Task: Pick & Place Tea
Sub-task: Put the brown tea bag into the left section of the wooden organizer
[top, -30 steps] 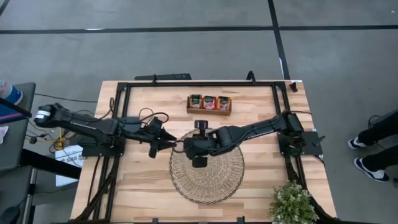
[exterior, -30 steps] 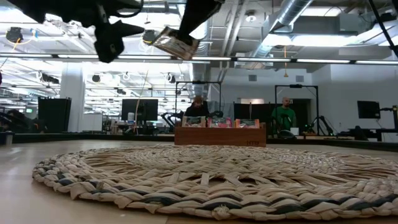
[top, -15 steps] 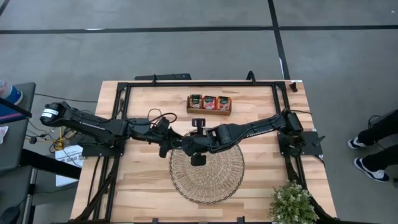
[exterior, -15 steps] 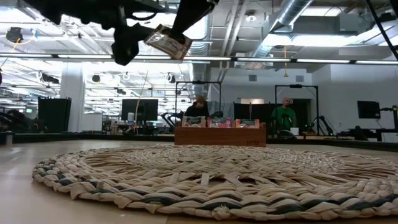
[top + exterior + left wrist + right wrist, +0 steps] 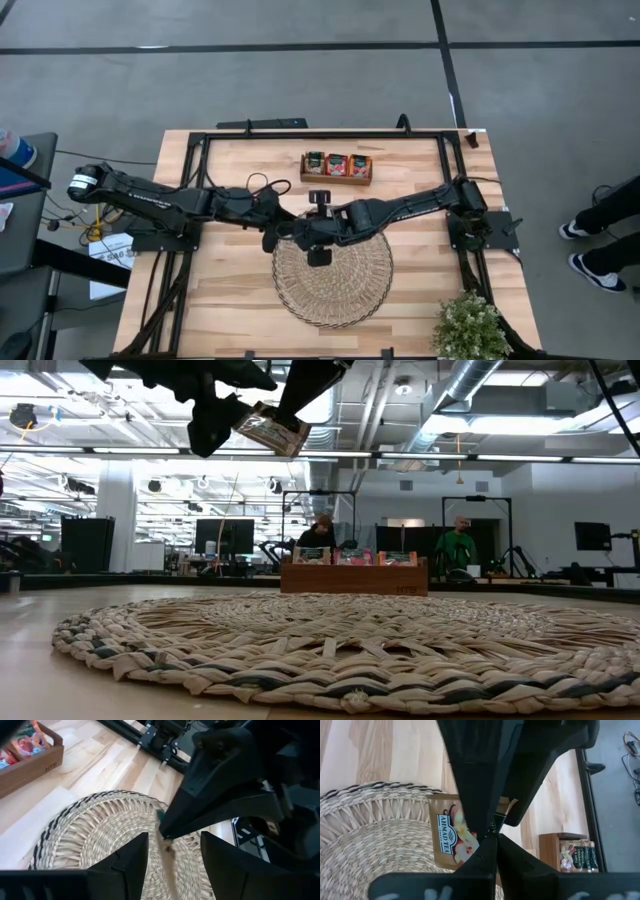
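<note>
A: Where was the tea?

B: One cream sachet, clamped in the right hand, hung above the far left edge of the woven mat. More sachets sat in the wooden tray at the back of the counter.

A: And the left hand?

B: The left hand had its fingers apart, empty, just beside the held sachet, over the mat's edge.

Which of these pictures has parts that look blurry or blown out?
Low view: the woven mat is soft nearest the camera, and the ceiling lights glare white. Left wrist view: the dark fingers are blurred up close. High view: evenly lit.
</note>
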Motion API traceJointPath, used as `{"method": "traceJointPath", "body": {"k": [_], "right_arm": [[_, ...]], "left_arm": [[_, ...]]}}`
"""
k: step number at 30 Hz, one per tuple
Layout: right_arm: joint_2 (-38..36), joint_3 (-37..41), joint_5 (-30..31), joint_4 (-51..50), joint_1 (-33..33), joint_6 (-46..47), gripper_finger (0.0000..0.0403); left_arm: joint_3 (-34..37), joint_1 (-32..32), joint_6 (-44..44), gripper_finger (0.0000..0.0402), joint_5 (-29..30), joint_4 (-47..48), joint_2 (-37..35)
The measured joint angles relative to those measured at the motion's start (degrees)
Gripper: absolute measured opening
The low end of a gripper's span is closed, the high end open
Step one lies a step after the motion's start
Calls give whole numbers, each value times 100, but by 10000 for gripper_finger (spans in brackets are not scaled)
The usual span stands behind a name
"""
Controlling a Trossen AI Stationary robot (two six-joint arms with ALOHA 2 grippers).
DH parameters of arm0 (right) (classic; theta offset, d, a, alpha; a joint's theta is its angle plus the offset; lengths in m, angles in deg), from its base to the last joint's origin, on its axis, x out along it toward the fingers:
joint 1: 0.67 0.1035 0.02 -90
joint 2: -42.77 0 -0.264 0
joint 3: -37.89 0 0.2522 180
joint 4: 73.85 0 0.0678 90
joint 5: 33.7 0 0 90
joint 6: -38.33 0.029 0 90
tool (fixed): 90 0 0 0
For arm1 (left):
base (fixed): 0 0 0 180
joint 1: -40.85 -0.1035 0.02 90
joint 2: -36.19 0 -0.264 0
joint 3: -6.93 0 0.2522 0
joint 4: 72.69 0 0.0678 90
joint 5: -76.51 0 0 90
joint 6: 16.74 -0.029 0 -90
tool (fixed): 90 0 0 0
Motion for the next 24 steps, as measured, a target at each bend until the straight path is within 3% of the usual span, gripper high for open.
{"method": "traceJointPath", "body": {"k": [6, 17, 24], "right_arm": [[0, 0, 0, 13, 24, 4, 0], [0, 0, 0, 42, 24, 111, 0], [0, 0, -267, 57, 24, 109, 2]], "left_arm": [[0, 0, 87, 134, -62, 173, 0], [0, 0, 0, 16, -22, 178, 0], [0, 4, -118, 1, -122, 197, 0]]}}
